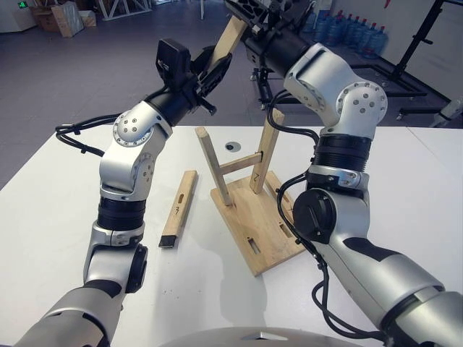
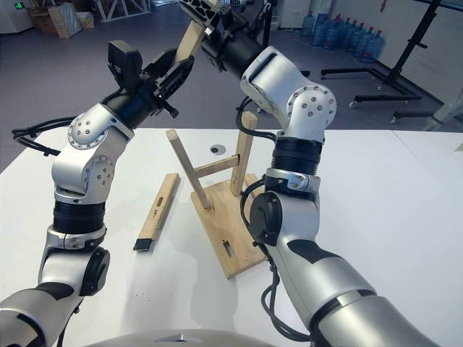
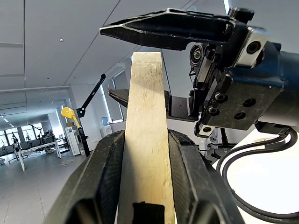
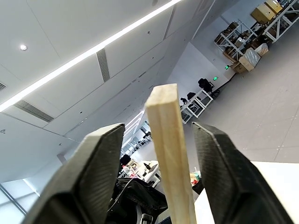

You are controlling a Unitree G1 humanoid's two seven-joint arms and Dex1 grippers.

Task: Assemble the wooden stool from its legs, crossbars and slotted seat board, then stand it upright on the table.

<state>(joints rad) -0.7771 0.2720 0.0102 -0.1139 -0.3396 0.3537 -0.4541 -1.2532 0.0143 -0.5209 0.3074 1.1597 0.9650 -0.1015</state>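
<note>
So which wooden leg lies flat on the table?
The loose leg left of the seat board; the inserted legs stand in it, the held leg is aloft.

Upright legs (image 1: pixel 215 165), loose leg (image 1: pixel 179 208) obstruct the table (image 1: pixel 427 188); right side seems passable.

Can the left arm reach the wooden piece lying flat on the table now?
Probably not yet: the left gripper is shut on a raised leg. The flat piece itself lies unobstructed.
</note>
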